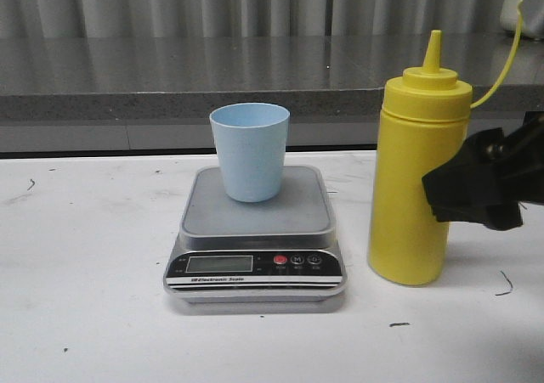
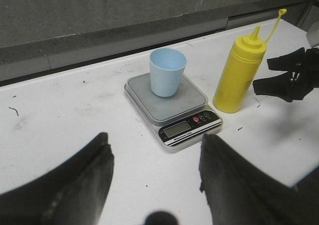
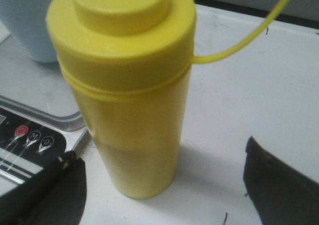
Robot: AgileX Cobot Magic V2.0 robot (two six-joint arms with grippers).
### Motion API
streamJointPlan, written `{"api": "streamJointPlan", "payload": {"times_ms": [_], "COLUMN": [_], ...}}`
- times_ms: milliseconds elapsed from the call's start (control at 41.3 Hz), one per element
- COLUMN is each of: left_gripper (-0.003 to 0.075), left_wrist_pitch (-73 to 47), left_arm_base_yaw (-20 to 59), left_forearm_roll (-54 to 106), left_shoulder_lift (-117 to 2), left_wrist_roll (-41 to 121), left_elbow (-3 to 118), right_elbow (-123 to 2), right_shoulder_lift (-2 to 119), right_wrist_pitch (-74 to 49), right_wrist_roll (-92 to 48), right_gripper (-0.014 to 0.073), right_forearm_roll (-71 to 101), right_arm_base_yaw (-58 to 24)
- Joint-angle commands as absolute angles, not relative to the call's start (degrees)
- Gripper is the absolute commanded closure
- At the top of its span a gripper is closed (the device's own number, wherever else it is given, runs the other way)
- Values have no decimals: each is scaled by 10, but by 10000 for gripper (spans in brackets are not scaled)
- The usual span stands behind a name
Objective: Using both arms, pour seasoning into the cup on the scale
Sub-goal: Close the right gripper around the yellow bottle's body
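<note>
While the cup (image 1: 250, 151) is sitting on the scale (image 1: 255, 234), our right hand (image 2: 279, 78) is hanging released beside the seasoning (image 1: 414, 179). Our left hand (image 2: 154, 177) is gaping too.

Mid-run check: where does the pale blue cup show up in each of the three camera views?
Front view: the pale blue cup stands upright on the scale, left of the yellow squeeze bottle.
Left wrist view: the cup sits on the scale platform, upper middle of the picture.
Right wrist view: only part of the cup's wall shows, in the upper-left corner.
Shared landmark: the yellow bottle beside the scale.
</note>
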State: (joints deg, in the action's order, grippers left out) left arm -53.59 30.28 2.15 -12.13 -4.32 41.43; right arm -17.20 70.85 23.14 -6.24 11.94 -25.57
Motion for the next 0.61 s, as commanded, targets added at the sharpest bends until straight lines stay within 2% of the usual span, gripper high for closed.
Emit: {"api": "streamJointPlan", "payload": {"times_ms": [0,581], "left_gripper": [332,332], "left_wrist_pitch": [-491,-491], "left_arm_base_yaw": [306,306], "left_forearm_roll": [24,24], "left_shoulder_lift": [-129,-129], "left_wrist_roll": [-48,-48], "left_elbow": [427,427], "right_elbow": [-184,-211], "right_shoulder_lift": [733,944], "right_wrist_pitch": [319,637], "right_wrist_roll": [-16,49], "right_gripper": [-61,-61], "right_forearm_roll": [62,34], "right_arm_base_yaw": [-255,-254]}}
